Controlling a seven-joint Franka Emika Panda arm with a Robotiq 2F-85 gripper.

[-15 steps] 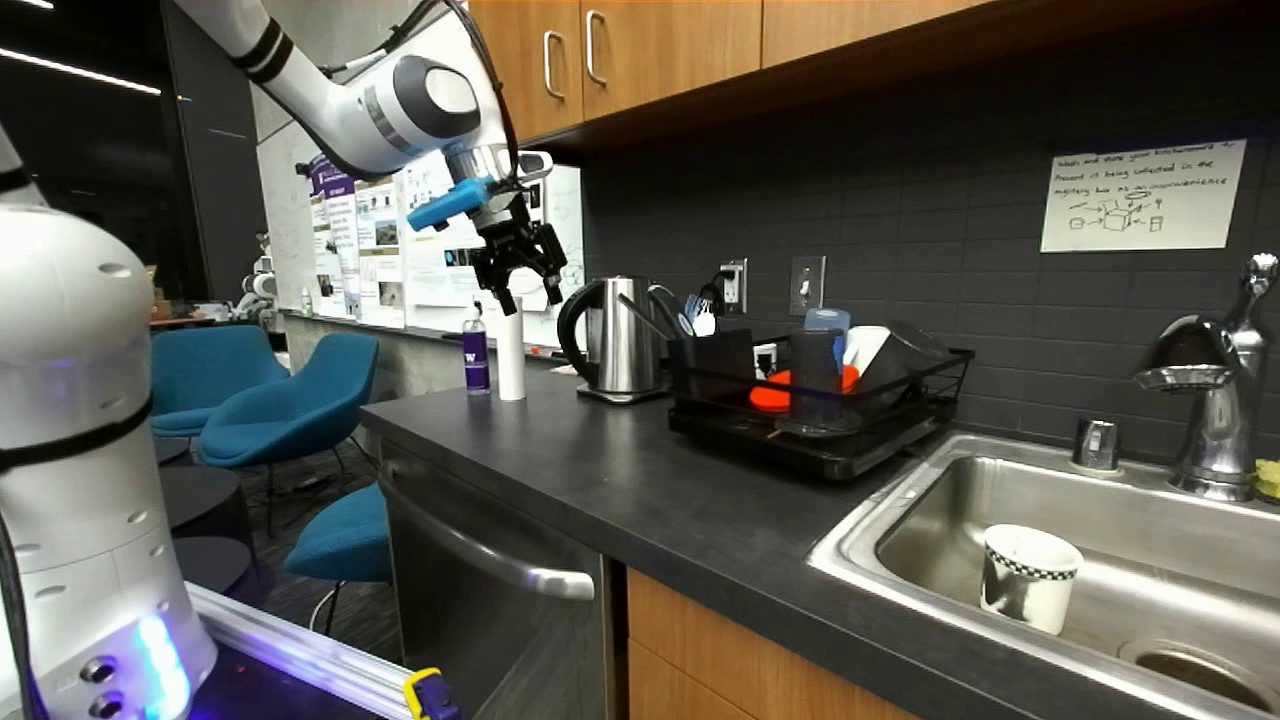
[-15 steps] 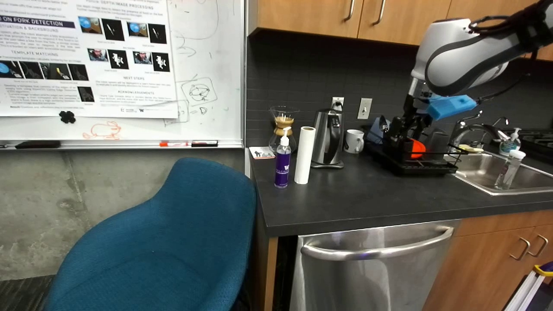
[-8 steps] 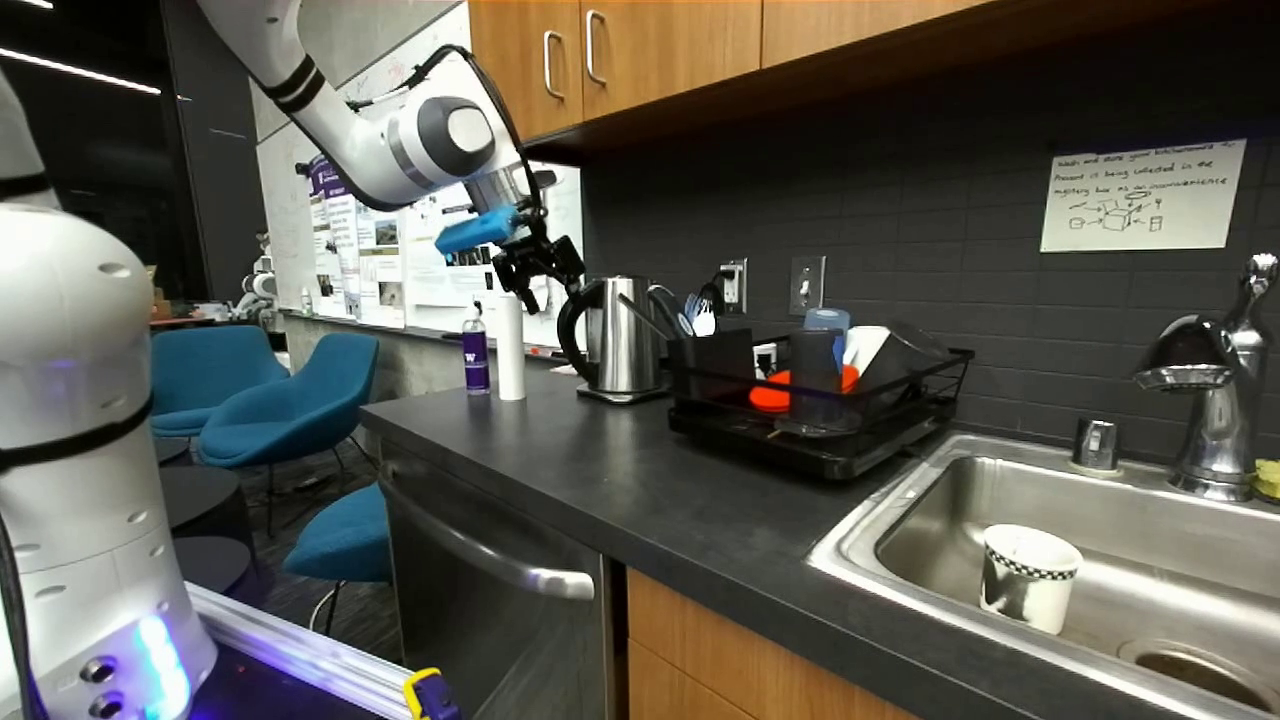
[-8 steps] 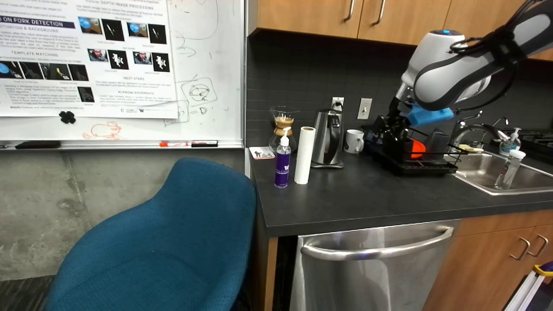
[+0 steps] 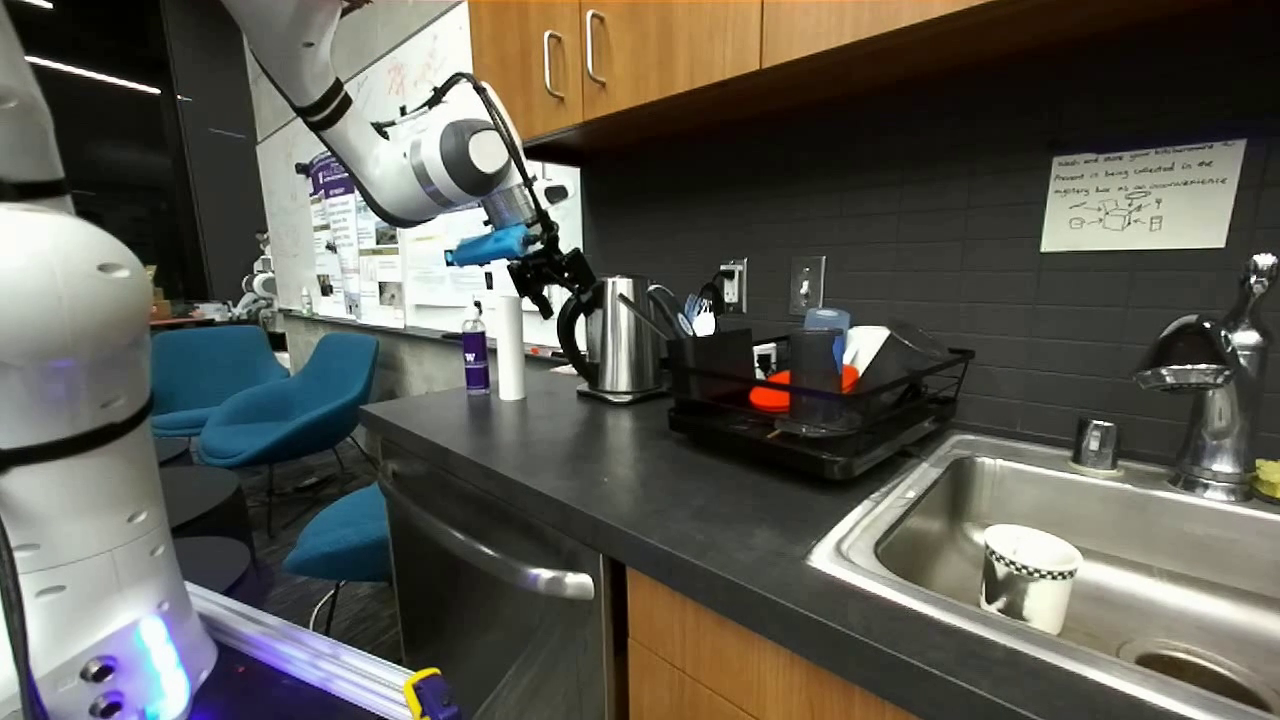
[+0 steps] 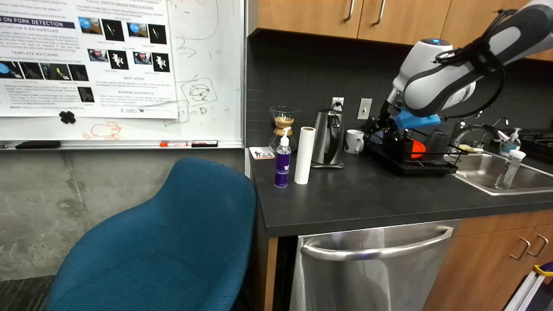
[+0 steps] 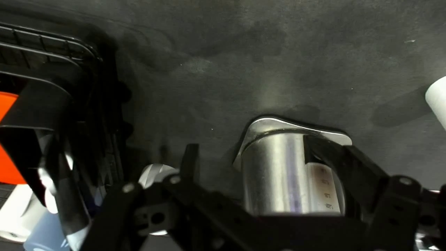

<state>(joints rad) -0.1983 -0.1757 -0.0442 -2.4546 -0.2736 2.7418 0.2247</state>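
Parted wide at the gripper [image 7: 271, 153], with nothing clasped between the fingers [image 7: 190, 164]; tilted downward close to the steel kettle [image 7: 275, 174], seemingly to have it framed in the wrist view (overlaps the black handle [image 5: 565, 335] in an exterior view, though hard to say whether touching or apart). As for the kettle, upright on a flat base [image 7: 268, 125] upon the dark counter [image 5: 600, 470], near a wall outlet [image 5: 740, 300], probably to be within reach of power. Gives way, between kettle and dish rack [image 5: 800, 455], to a white mug [image 6: 354, 142], perhaps placed handy for hot drinks. Passes on the handle side to a white roll [image 6: 305, 155] and a purple-labelled pump bottle [image 6: 282, 167], upright and just beside each other, likely grouped for wiping up. Leads on the opposite side to that loaded dish rack, set next to the sink [image 5: 845, 548], presumably for draining. Ends inside the sink at a white checker-banded cup [image 5: 1030, 585], possibly awaiting a wash.
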